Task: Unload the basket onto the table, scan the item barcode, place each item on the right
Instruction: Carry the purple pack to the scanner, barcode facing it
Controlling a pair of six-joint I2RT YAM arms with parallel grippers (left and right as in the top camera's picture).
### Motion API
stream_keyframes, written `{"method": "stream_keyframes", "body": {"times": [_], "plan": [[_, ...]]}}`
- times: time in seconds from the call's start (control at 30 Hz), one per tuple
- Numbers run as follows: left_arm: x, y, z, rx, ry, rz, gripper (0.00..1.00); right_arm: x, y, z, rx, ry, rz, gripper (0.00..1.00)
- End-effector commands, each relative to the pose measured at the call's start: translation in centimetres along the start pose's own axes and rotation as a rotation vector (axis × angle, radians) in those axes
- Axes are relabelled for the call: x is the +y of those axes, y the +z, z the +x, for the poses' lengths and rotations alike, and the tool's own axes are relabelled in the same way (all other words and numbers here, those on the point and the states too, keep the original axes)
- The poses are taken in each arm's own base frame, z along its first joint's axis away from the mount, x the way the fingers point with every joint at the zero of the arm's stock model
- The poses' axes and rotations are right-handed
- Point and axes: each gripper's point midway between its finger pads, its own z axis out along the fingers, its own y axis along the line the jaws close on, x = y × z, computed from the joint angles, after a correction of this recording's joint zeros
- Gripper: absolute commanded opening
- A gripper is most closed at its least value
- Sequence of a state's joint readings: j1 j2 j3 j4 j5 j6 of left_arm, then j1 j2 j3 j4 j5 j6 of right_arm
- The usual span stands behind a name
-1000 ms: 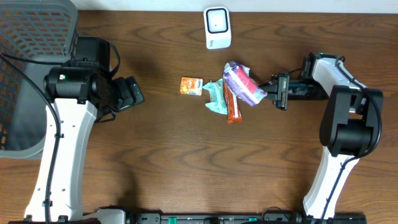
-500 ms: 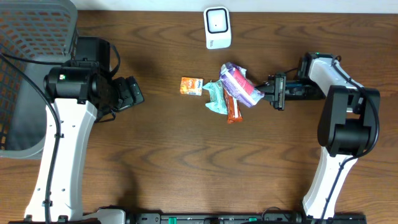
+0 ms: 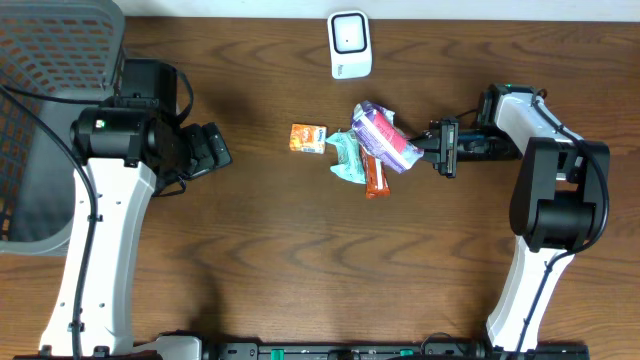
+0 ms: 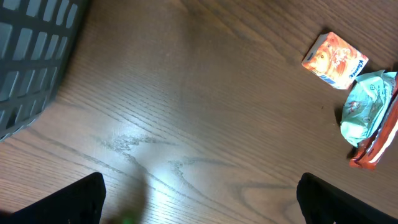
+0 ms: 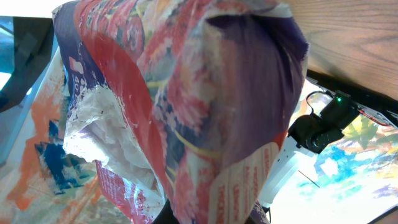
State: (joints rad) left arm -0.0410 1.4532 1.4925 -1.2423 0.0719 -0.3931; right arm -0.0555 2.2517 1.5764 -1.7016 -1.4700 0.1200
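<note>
Purple-and-red snack packet pinched by one end, well short of the scanner

The crinkled snack packet [image 3: 388, 138] is mid-counter [image 3: 300, 260], overlapping a teal packet [image 3: 347, 157] and an orange-red bar [image 3: 375, 176], with an orange carton [image 3: 308, 138] near; whether it touches them I cannot tell. The right fingers [image 3: 432, 145] are clenched on its right end. It looks light, soft and slick, likely to sag and crumple, so a sealed seam is the best hold, keeping the printed face flat for the white scanner [image 3: 350, 44] at the far edge. The left fingers [image 4: 68, 199] hang released and empty near the grey basket [image 3: 50, 60]
</note>
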Motion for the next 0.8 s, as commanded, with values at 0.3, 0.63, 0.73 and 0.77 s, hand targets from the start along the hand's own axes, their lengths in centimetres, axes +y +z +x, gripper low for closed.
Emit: {"method": "stream_keyframes", "body": {"times": [0.3, 0.63, 0.73, 0.77], "plan": [[0.3, 0.3, 0.0, 0.007, -0.012, -0.015, 0.98, 0.5, 0.6, -0.1, 0.014, -0.033, -0.018, 0.01], [0.3, 0.3, 0.0, 0.007, -0.012, -0.015, 0.98, -0.1, 1.7, -0.3, 0.027, -0.222, 0.019, 0.01], [0.3, 0.3, 0.0, 0.007, -0.012, -0.015, 0.98, 0.6, 2.4, -0.3, 0.038, -0.344, 0.007, 0.01], [0.3, 0.3, 0.0, 0.007, -0.012, -0.015, 0.98, 1.0, 2.5, -0.3, 0.040, -0.370, 0.006, 0.01]]}}
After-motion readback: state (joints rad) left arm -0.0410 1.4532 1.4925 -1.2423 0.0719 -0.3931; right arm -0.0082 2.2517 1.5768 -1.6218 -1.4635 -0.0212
